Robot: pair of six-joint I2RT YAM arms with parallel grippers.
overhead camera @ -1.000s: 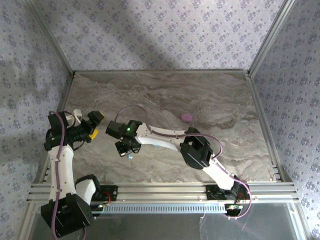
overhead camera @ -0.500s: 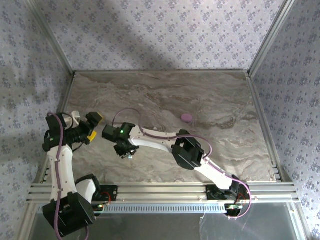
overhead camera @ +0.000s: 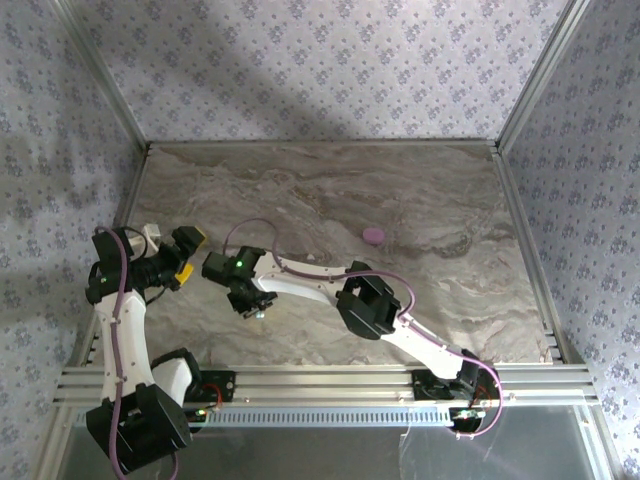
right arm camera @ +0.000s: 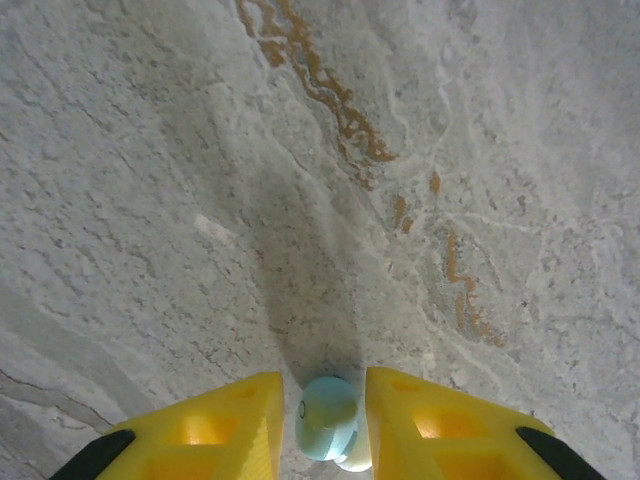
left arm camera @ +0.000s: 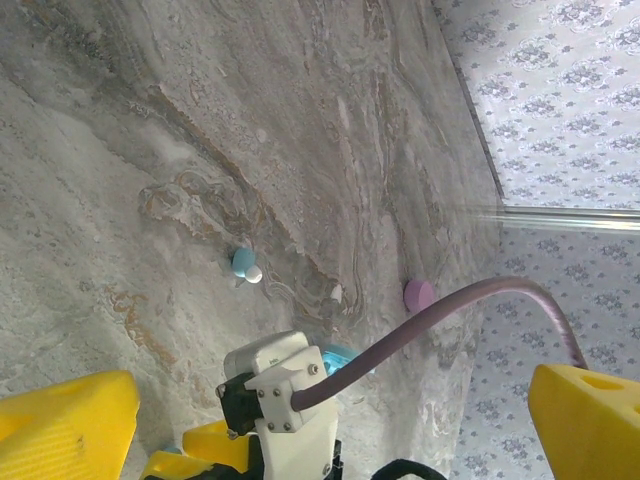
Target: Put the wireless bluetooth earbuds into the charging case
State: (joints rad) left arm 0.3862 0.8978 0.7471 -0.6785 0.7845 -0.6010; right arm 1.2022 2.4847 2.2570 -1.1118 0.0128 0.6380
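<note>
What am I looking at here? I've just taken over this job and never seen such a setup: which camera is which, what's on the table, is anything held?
These are two robot arms bolted at the near edge of a marble table, each ending in a two-finger gripper. The overhead picture looks down from behind them. The left gripper stands wide open at the left, and the right arm reaches across, with the right gripper pointing down. The other two pictures come from a camera on each wrist. On the table lie a pink round object, a light-blue one partly hidden by the right arm, probably the charging case, and, in the left wrist view, a loose blue earbud. The right wrist view shows its yellow fingers close on either side of a second blue earbud. Whether they grip it I cannot tell.
</note>
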